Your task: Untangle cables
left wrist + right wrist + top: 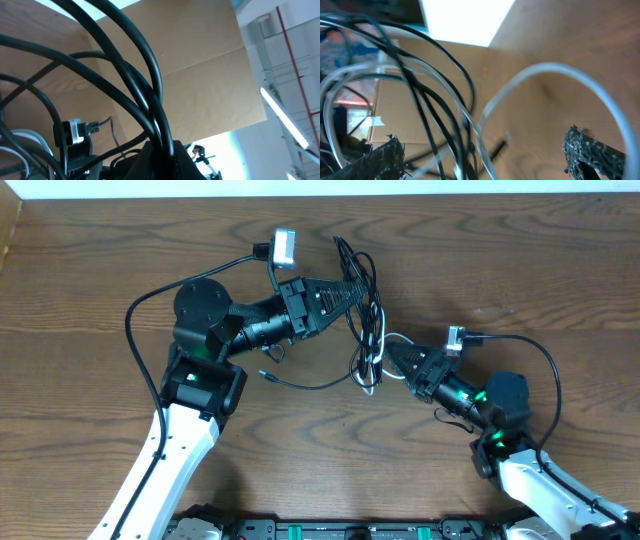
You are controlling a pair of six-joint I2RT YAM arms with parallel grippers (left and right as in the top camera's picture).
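- Left pincer was clamped shut on several black cables.
- Right pincer gaped wide; white cable looped between its fingers, not gripped.
- Tangle hung in the air between both pincers; a loose black end trailed toward the left arm.

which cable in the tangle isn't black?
The white cable, looping beside the right gripper. The black cables bunch at the left gripper.

Overhead sharp, evenly lit; wrist views show cables blurred against glare.
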